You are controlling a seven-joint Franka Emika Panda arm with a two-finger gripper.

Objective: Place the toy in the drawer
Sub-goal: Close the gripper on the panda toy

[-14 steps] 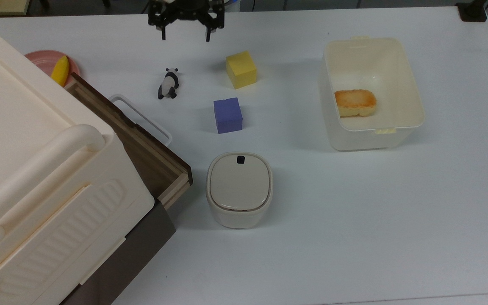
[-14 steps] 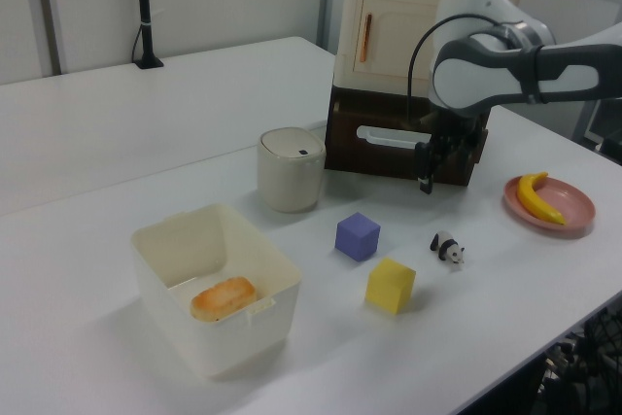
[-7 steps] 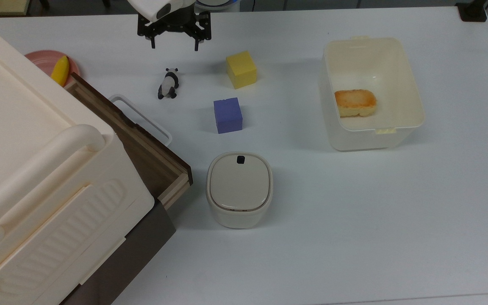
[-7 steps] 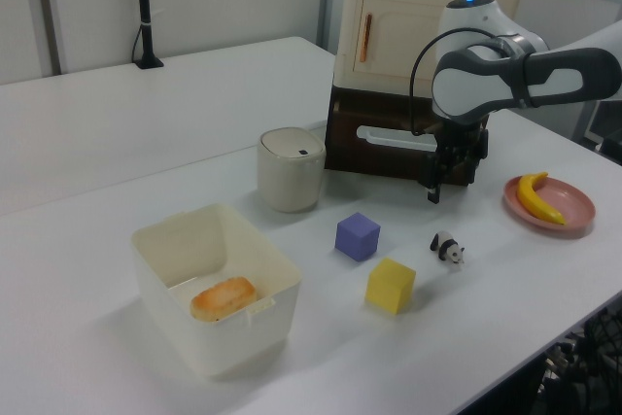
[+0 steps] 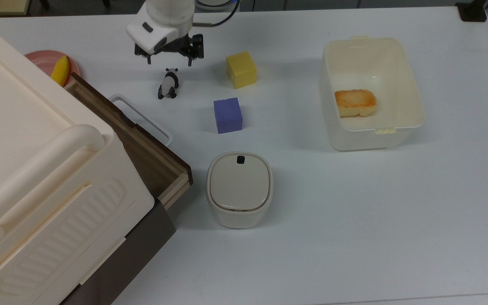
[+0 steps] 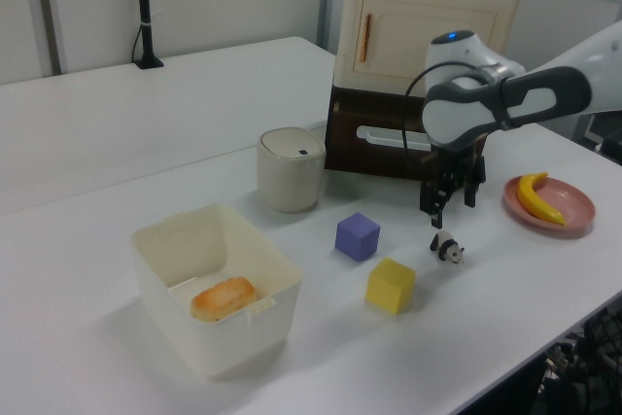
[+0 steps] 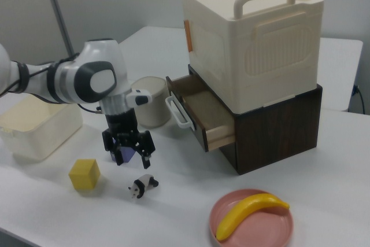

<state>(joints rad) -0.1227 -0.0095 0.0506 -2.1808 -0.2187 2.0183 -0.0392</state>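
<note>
Top view: my gripper hangs wide open, empty; toy just at its 6 o'clock (long axis roughly 12-to-6), drawer beyond.

My arm has moved. A moment ago my jaws hung far back by the top view's upper edge, well away from the toy. Then they slid toward the top view's left and came closer to the counter. Now my gripper sits just past the panda's head in the top view, with my jaws spread wide and pointing down. In the left view it has dropped lower (it was up in front of the drawer before) and now hangs just above the toy. More of my white wrist shows in the top view than before.
</note>
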